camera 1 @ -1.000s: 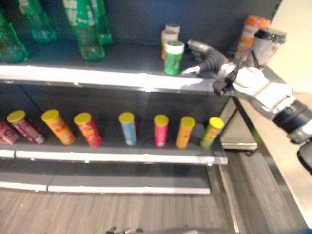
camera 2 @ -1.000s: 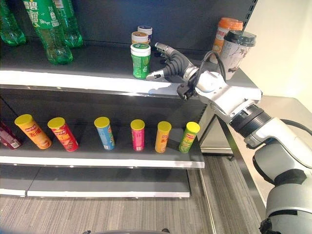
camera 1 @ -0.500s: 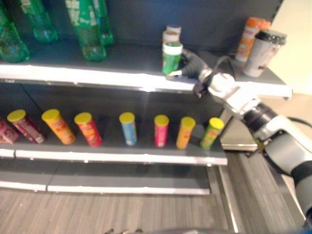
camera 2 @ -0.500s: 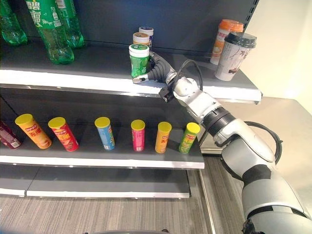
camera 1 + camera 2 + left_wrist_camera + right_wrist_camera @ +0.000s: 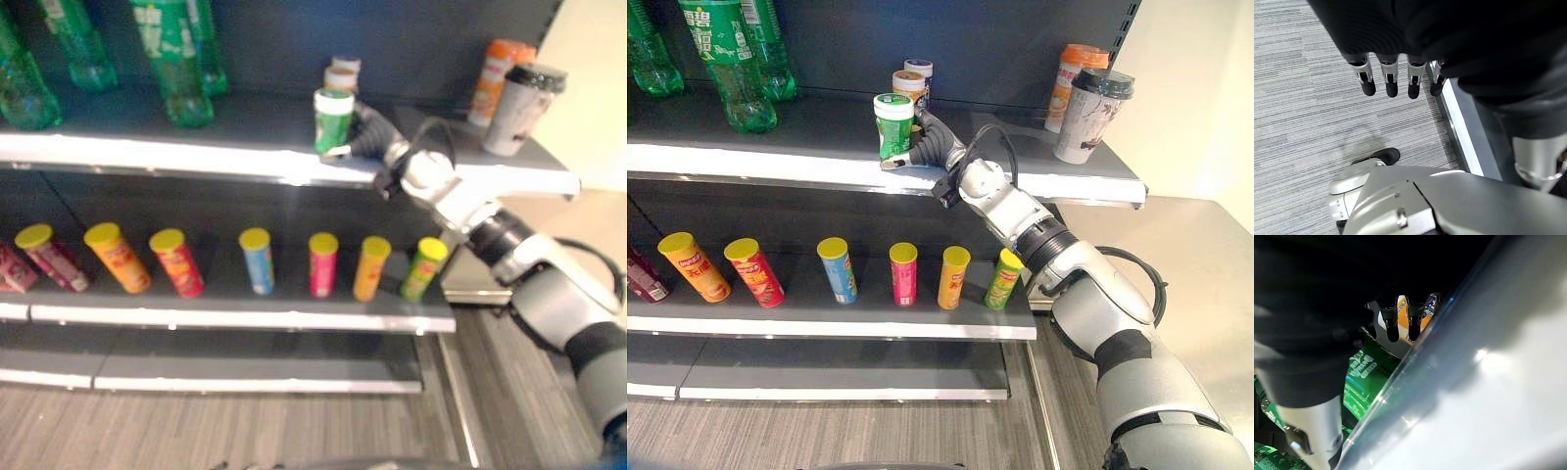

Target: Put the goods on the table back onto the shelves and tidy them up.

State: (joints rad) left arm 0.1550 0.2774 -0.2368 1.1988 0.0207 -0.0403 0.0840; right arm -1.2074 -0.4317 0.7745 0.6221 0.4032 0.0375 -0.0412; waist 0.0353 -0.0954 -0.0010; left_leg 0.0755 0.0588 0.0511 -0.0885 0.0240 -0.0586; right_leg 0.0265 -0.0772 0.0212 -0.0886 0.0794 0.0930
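Right hand [image 5: 926, 149] reaches onto the top shelf [image 5: 774, 157] with its fingers and thumb open against the green can [image 5: 892, 125], which stands upright near the shelf's front edge, just in front of two more cans [image 5: 912, 80]. The hand looks low on the can's right side, thumb toward the front — so the can sits at the hand's left, touching it. The risk I see: the can is close to the lip, and if the fingers drag on it, or the wrist swings forward on the way out, it could tip and roll off toward the tubes [image 5: 903, 272] on the shelf below. A push back could also knock the cans behind. At the shelf's right end two cups [image 5: 1092, 115] stand well apart from the hand, and bottles [image 5: 727, 59] stand at the left. Left hand [image 5: 1396, 78] hangs relaxed over the floor [image 5: 1298, 98], fingers straight, holding nothing.
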